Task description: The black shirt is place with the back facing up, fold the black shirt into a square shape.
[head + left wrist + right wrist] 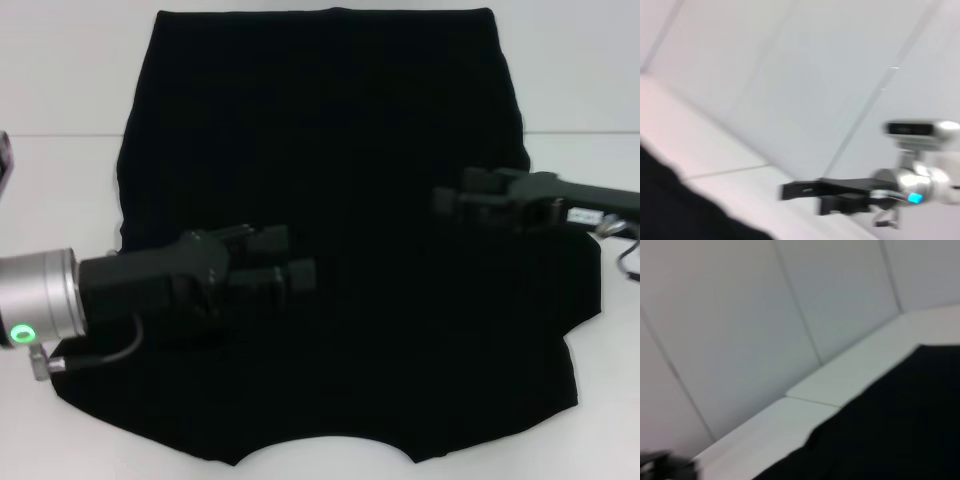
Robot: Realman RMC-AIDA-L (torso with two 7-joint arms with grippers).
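Note:
The black shirt (330, 130) lies spread flat on the white table (60, 180), plain side up, with the neck cutout at the near edge. No lettering shows. My left gripper (302, 255) moves well above the shirt, open and empty, pointing right. My right gripper (445, 200) is over the shirt's right side, pointing left, with nothing seen in it. The left wrist view shows a corner of the shirt (670, 210) and the right gripper (782, 191) farther off. The right wrist view shows the shirt's edge (890, 430) on the table.
Part of my left arm's wrist camera shows at the head view's left edge. The shirt ends short of the table's back edge (580, 133). White wall panels (740, 315) stand behind. A cable (625, 255) loops by the right arm.

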